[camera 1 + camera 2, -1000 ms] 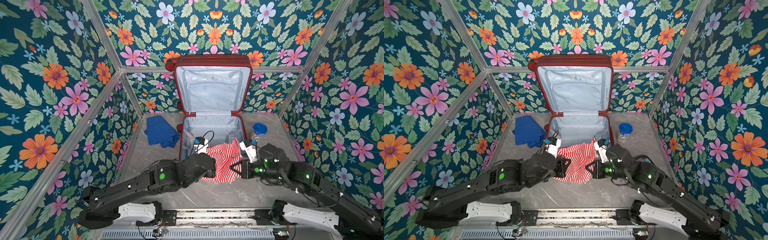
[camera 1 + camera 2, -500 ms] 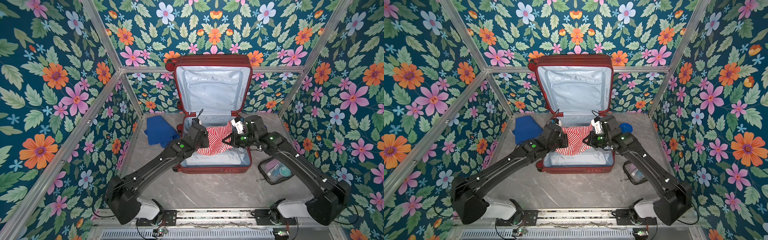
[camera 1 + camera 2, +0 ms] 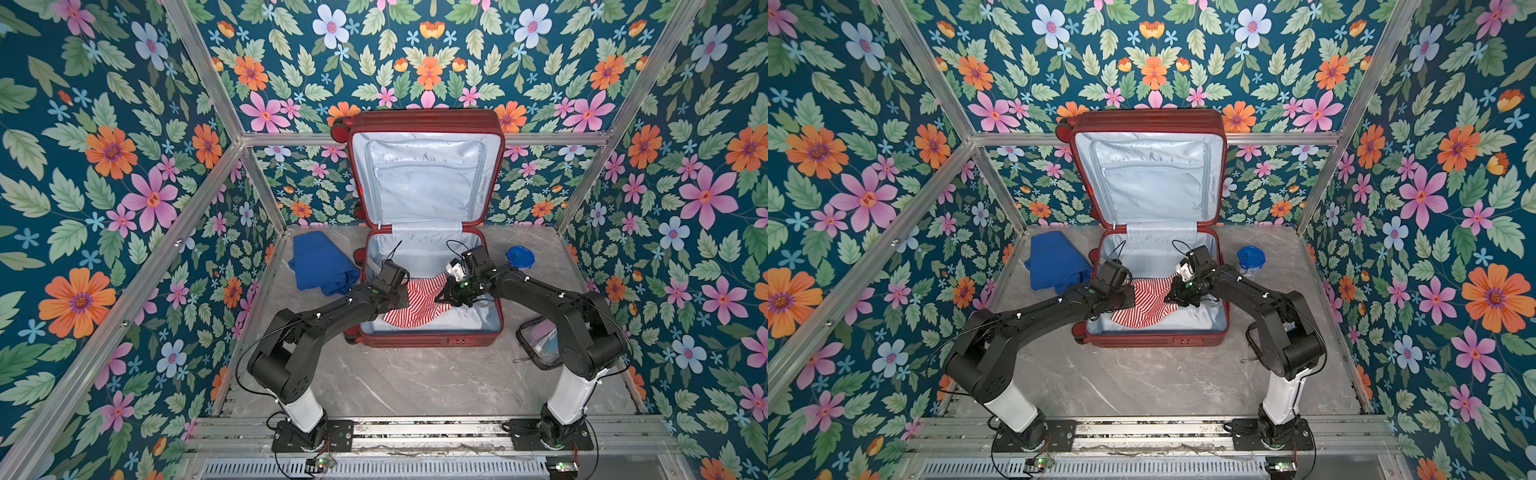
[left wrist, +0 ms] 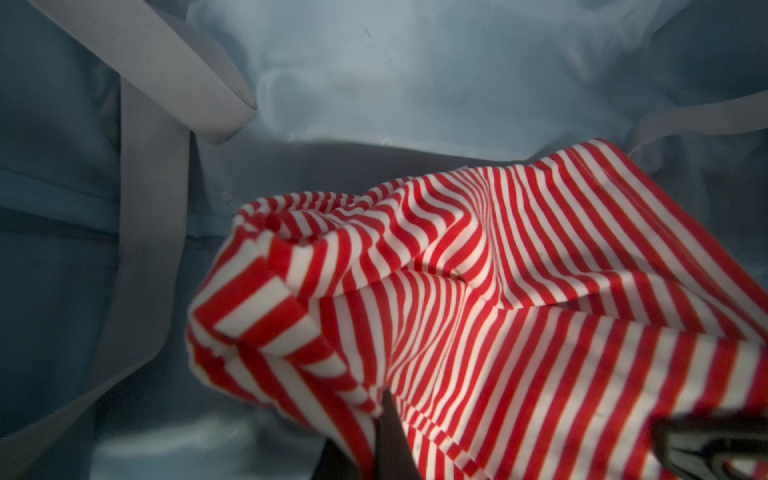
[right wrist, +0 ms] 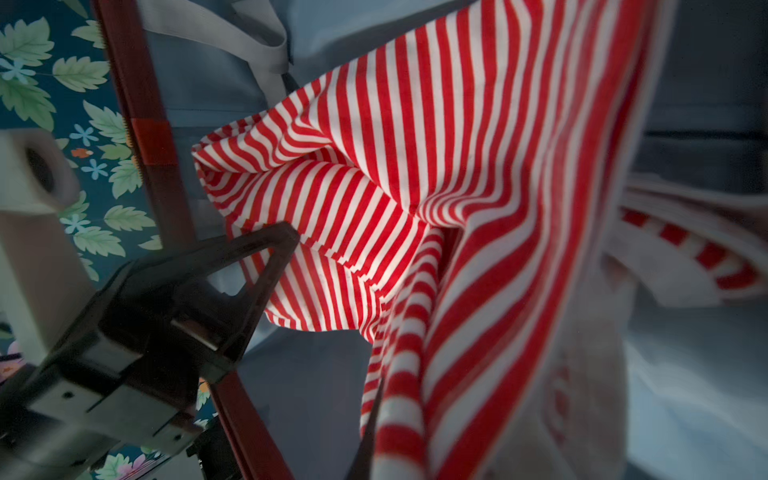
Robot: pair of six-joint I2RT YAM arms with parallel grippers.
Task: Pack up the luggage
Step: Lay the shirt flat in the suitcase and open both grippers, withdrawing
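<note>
The luggage [image 3: 428, 341] [image 3: 1154, 341] lies open on the table, its dark-red lid propped against the back wall and showing pale lining. A red-and-white striped cloth [image 3: 415, 305] [image 3: 1144, 305] [image 4: 498, 291] [image 5: 415, 166] sags into the lower half. My left gripper [image 3: 405, 297] [image 3: 1131, 297] [image 4: 386, 440] is shut on the cloth's left edge. My right gripper [image 3: 440, 297] [image 3: 1169, 297] [image 5: 370, 436] is shut on its right edge. Both hang low inside the case, and the cloth partly hides the fingers in the wrist views.
A folded blue cloth [image 3: 320, 264] [image 3: 1054, 262] lies on the table left of the case. A blue-lidded container [image 3: 519, 257] [image 3: 1251, 257] stands to its right. A clear pouch [image 3: 540, 340] lies under the right arm. Grey straps [image 4: 153, 249] cross the lining.
Both arms carried the striped cloth from the front of the case over its rim and inside, then sank lower. The cloth now sags onto the lining.
</note>
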